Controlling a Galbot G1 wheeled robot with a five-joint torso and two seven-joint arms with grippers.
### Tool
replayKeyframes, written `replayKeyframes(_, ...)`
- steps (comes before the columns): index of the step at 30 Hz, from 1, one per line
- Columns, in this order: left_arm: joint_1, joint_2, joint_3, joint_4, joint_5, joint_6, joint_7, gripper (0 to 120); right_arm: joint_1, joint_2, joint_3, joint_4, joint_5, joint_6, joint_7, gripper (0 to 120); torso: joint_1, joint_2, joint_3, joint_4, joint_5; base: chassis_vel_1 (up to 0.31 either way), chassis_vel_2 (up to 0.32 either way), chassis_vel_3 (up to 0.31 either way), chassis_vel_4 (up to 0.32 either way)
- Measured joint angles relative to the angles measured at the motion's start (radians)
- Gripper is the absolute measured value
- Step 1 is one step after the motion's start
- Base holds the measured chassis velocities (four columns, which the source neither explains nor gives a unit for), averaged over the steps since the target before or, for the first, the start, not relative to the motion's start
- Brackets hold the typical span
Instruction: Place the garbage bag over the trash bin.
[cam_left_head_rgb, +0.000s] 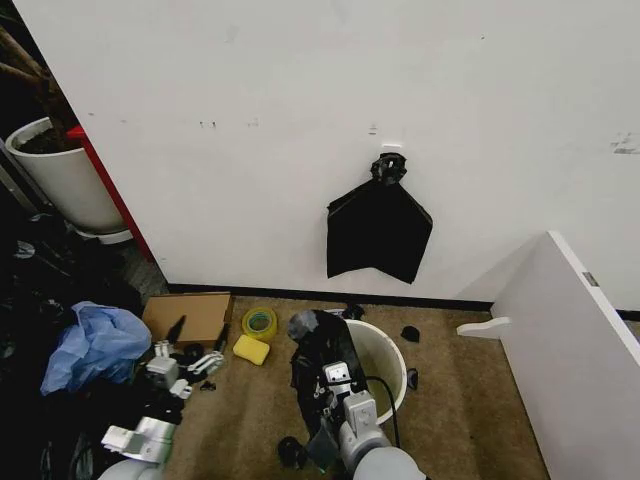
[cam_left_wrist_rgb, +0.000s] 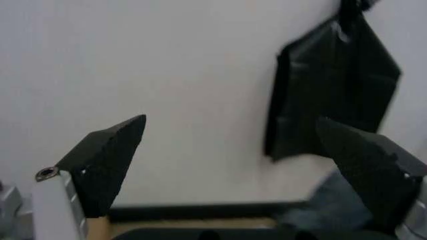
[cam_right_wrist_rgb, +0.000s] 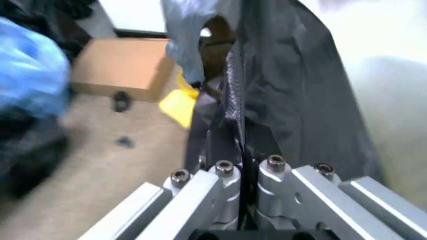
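The trash bin (cam_left_head_rgb: 385, 350) is a round cream-white bucket standing on the tan floor below the wall. The garbage bag (cam_left_head_rgb: 318, 362), glossy, black and wrinkled, hangs bunched over the bin's left rim and down its outside. My right gripper (cam_left_head_rgb: 335, 385) is at that rim, shut on a fold of the bag. In the right wrist view the right gripper (cam_right_wrist_rgb: 235, 125) pinches the garbage bag (cam_right_wrist_rgb: 293, 75), with the pale bin wall (cam_right_wrist_rgb: 393, 100) beside it. My left gripper (cam_left_wrist_rgb: 230, 122) stands open and holds nothing, facing the wall; in the head view the left gripper (cam_left_head_rgb: 185, 360) is low at the left.
A flat black bundle (cam_left_head_rgb: 378, 230) hangs from a wall hook above the bin. A cardboard box (cam_left_head_rgb: 190, 315), tape roll (cam_left_head_rgb: 260, 322), yellow sponge (cam_left_head_rgb: 251, 349) and blue bag (cam_left_head_rgb: 95, 345) lie left. A white planter (cam_left_head_rgb: 65, 180) stands far left, a white panel (cam_left_head_rgb: 570, 350) right.
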Motion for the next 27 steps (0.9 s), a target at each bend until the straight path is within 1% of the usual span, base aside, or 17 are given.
replayKeyframes(2, -0.008, 0.006, 0.054, 0.012, -0.017, 0.044, -0.017, 100, 0.001, 0.008, 0.010, 0.023, 0.090, 0.006, 0.013, 0, 0.000, 0.000, 0.000, 0.0000, 0.0000, 0.000, 0.000, 0.000, 0.000)
replayKeyframes(3, -0.008, 0.006, 0.054, 0.012, -0.017, 0.044, -0.017, 100, 0.001, 0.008, 0.010, 0.023, 0.090, 0.006, 0.013, 0, 0.000, 0.000, 0.000, 0.0000, 0.0000, 0.000, 0.000, 0.000, 0.000)
replayKeyframes(5, -0.020, 0.006, 0.087, 0.028, -0.017, 0.064, -0.024, 100, 0.003, 0.015, 0.014, 0.021, 0.119, 0.015, 0.019, 0, 0.000, 0.000, 0.000, 0.0000, -0.0002, 0.000, 0.000, 0.000, 0.000)
replayKeyframes(9, -0.053, 0.004, 0.165, 0.071, -0.022, 0.112, -0.026, 100, 0.008, 0.030, 0.022, -0.029, 0.136, 0.045, 0.019, 0, 0.000, 0.000, 0.000, 0.0000, 0.0000, 0.000, 0.000, 0.000, 0.000)
replayKeyframes(11, -0.055, 0.004, 0.171, 0.075, -0.022, 0.116, -0.026, 100, 0.007, 0.031, 0.023, -0.031, 0.138, 0.047, 0.019, 0, 0.000, 0.000, 0.000, -0.0001, 0.0000, 0.000, 0.000, 0.000, 0.000)
replayKeyframes(14, -0.071, 0.002, 0.220, 0.103, -0.025, 0.152, -0.026, 100, 0.005, 0.034, 0.032, -0.037, 0.171, 0.076, 0.018, 0, 0.000, 0.000, 0.000, 0.0000, 0.0000, 0.000, 0.000, 0.000, 0.000)
replayKeyframes(17, -0.077, 0.006, 0.245, 0.107, -0.029, 0.175, -0.019, 100, 0.006, 0.033, 0.039, -0.036, 0.188, 0.099, 0.012, 0, 0.000, 0.000, 0.000, 0.0000, 0.0000, 0.000, 0.000, 0.000, 0.000)
replayKeyframes(21, -0.076, 0.015, 0.266, 0.106, -0.025, 0.198, -0.011, 100, 0.011, 0.028, 0.040, -0.034, 0.192, 0.106, 0.004, 0, 0.000, 0.000, 0.000, -0.0001, 0.0000, 0.000, 0.000, 0.000, 0.000)
replayKeyframes(27, -0.075, 0.022, 0.293, 0.077, -0.028, 0.252, -0.052, 100, 0.016, 0.018, 0.028, -0.025, 0.181, 0.109, -0.035, 0, 0.000, 0.000, 0.000, 0.0001, -0.0001, 0.000, 0.000, 0.000, 0.000)
